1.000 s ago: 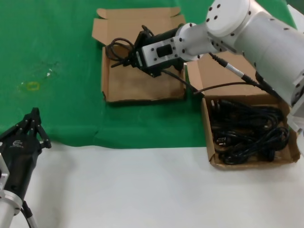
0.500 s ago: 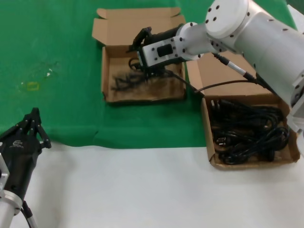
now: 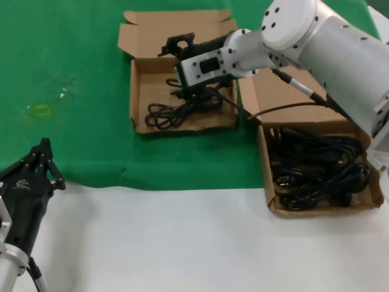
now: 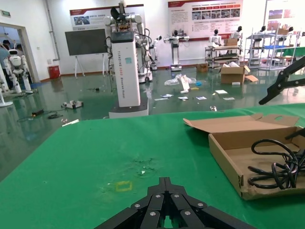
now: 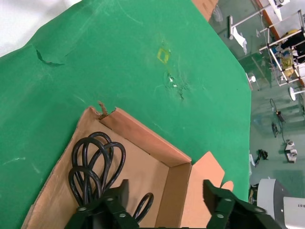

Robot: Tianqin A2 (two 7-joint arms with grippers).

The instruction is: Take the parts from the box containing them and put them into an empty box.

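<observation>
Two boxes: both shallow brown cardboard, lids folded back, set near each other on the green cloth of the worktop (image 3: 182, 243).
Receiving box (image 3: 141, 97): directly beneath your right gripper (image 3: 177, 42); short lid with tuck strip.
Delivered part: one coiled black cable (image 3: 182, 108), lying loose on the floor of that box, below and clear of the jaws.
Right gripper: poised over the box's far end, jaws apart and holding nothing; the right wrist view shows both fingers (image 5: 114, 200) spread wide above the coil, which reads as a drop just made.
Source box (image 3: 273, 201): well off to the arm's elbow side; tall plain lid panel; a heap of black cables (image 3: 316, 167) fills it, so most of the task is judged outstanding.
Left gripper (image 3: 41, 159): parked near the cloth's front edge, well apart from both boxes, jaws together, empty.
Next call: lift your right gripper clear of the box wall before swinging across, lest a finger snag a loop.
</observation>
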